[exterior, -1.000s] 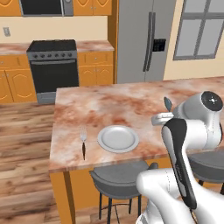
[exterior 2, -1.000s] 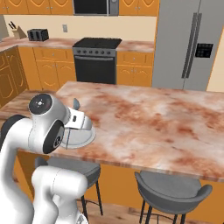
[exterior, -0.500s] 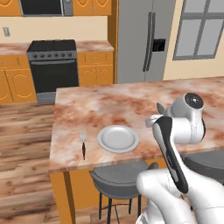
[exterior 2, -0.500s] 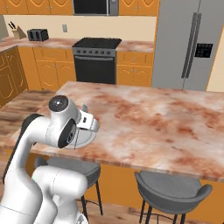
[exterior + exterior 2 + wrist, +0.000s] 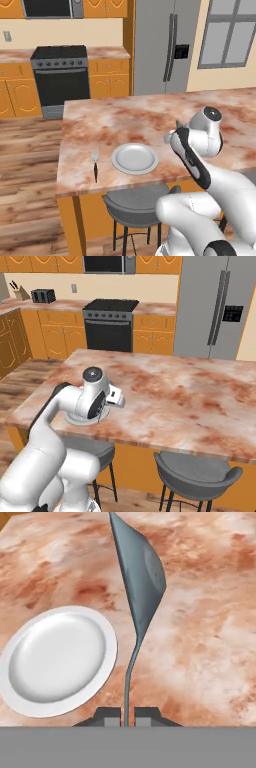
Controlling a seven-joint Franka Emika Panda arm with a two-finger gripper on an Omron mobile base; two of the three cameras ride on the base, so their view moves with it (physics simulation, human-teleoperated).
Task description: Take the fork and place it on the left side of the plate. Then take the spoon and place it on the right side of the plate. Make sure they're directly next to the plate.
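Two fingertips of my hand [image 5: 128,717] clamp the spoon [image 5: 140,587] by its handle, bowl pointing away, above the marble worktop [image 5: 200,642] right of the plate [image 5: 55,662]. The fork [image 5: 95,161] lies just left of the plate.

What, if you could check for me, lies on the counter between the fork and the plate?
Nothing: in the left base view, only bare marble counter separates the fork from the plate.
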